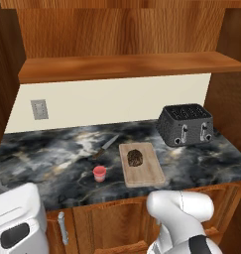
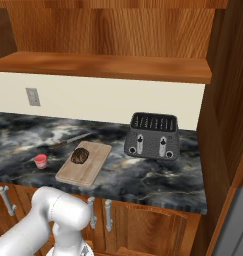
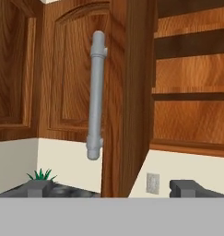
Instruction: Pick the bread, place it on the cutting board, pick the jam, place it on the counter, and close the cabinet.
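The dark speckled bread (image 1: 135, 157) (image 2: 80, 155) lies on the far half of the tan cutting board (image 1: 147, 174) (image 2: 74, 176). To the board's left, the pink jam (image 1: 99, 173) (image 2: 40, 161) stands upright on the dark marble counter (image 1: 42, 158) (image 2: 143, 176). The upper cabinet (image 1: 127, 64) (image 2: 103, 65) is open, with its shelf bare. In the hand view my gripper (image 3: 112, 189) is open and holds nothing. It faces the edge of the open cabinet door (image 3: 127, 92), whose grey bar handle (image 3: 96, 92) is just left of centre.
A dark toaster (image 1: 185, 124) (image 2: 153, 135) stands right of the board, and a knife (image 1: 106, 146) (image 2: 68, 141) lies behind the jam. A wall outlet (image 1: 39, 109) (image 2: 32, 96) (image 3: 153, 183) is on the cream backsplash. A small green plant (image 3: 39, 175) shows low on the left.
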{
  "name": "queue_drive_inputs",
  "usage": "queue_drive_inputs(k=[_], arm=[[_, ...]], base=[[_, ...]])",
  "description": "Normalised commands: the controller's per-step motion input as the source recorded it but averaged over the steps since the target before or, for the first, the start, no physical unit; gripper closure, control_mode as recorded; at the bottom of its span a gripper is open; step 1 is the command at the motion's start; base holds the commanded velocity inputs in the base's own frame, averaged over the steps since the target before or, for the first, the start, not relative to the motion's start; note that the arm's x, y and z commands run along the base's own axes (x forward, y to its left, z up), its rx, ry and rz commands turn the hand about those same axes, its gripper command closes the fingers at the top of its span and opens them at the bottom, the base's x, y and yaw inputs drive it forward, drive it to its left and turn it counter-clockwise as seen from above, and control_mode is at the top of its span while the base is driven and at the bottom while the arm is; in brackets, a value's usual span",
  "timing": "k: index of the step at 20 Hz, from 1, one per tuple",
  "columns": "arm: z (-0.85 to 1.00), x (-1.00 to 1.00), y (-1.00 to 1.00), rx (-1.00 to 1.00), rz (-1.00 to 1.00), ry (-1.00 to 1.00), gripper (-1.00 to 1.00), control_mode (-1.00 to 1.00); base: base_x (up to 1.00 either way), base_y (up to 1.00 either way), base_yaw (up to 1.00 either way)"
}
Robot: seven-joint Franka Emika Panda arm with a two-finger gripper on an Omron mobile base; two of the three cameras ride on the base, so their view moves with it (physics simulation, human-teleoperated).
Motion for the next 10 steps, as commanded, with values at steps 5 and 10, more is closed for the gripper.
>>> queue_drive_inputs(k=[5,10], arm=[[-0.06,0.13,0.12,0.00,0.00,0.00,-1.00,-1.00],[-0.07,0.21,0.12,0.00,0.00,0.00,-1.00,-1.00]], base=[[0.00,0.00,0.00],[0.00,0.00,0.00]])
